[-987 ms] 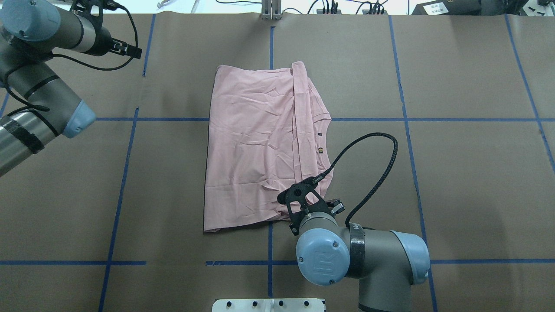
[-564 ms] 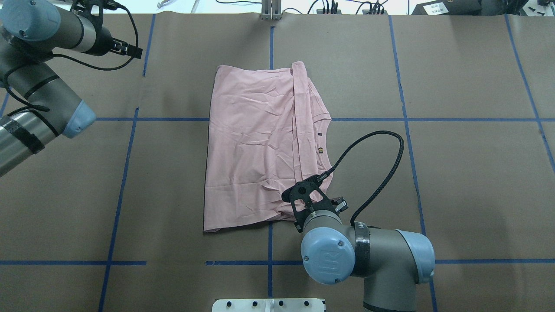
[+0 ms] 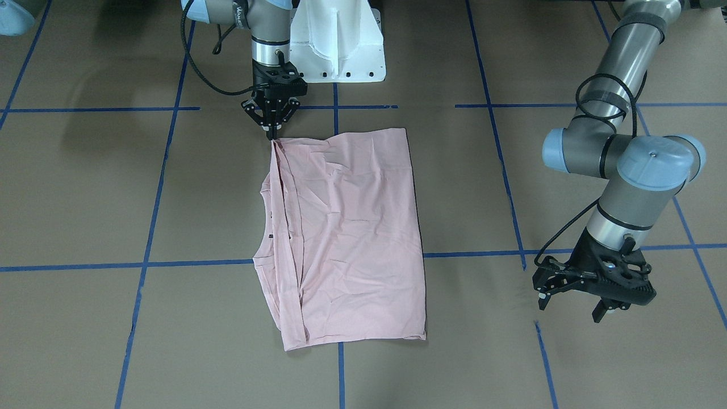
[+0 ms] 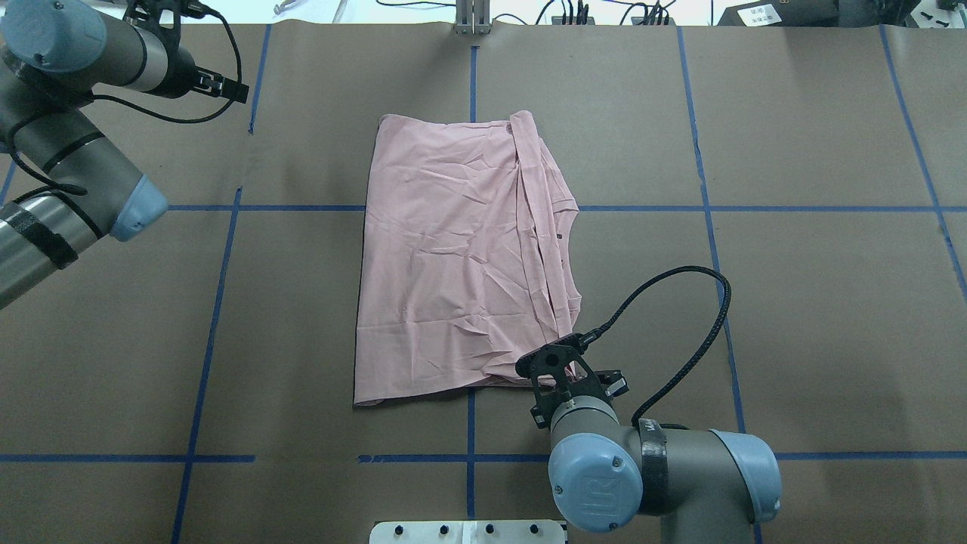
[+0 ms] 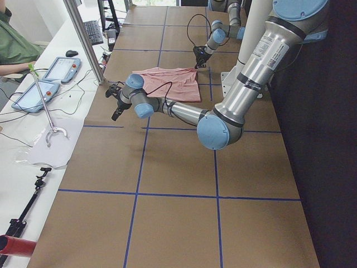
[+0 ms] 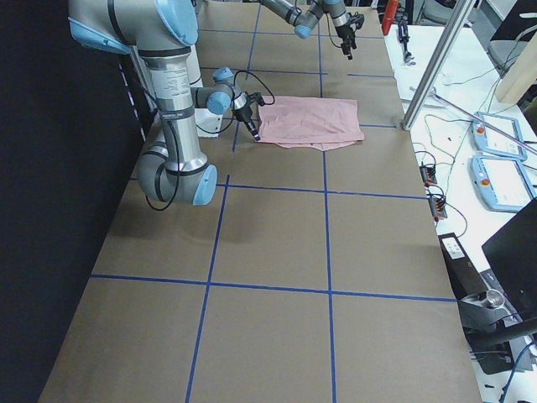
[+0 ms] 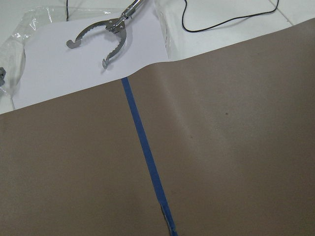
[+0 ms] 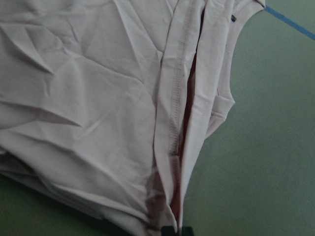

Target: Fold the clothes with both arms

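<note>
While the left arm's black two-finger gripper (image 4: 230, 85) hangs spread over bare brown paper at the overhead frame's upper left, the pale pink short-sleeved T-shirt (image 4: 446, 257) lies folded lengthwise mid-frame. Its hemmed strip, straight a second ago, now slants toward lower right, where the right arm's black gripper (image 3: 271, 134) has dragged the pinched corner, probably to tension it for the next fold. The front and right wrist views show the fingertips closed on fabric; overhead, the mount hides them.
</note>
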Tool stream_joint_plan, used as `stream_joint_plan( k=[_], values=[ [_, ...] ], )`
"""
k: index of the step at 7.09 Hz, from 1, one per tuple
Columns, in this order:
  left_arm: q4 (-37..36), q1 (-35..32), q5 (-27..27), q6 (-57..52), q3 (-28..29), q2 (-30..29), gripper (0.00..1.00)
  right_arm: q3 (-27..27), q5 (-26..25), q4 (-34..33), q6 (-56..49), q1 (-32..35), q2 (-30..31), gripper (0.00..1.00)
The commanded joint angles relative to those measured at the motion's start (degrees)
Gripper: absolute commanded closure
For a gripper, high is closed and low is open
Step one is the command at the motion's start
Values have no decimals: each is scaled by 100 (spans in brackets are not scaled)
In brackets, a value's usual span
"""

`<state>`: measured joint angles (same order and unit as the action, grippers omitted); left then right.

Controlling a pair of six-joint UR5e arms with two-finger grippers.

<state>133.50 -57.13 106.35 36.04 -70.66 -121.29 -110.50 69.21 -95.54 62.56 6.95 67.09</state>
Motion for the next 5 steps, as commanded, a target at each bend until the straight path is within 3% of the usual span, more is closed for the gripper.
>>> stream_joint_plan(
  k=[1,3,5],
  values=[
    [0,0,0,0,0,0,0,-268,66,-8,161,-1,50,0],
    [0,9,0,0,-9,0,0,-157,302,-52,-293,489,-177,0],
    [0,18,9,0,-18,0,0,501,627,-8,-420,746,-660,0]
  ],
)
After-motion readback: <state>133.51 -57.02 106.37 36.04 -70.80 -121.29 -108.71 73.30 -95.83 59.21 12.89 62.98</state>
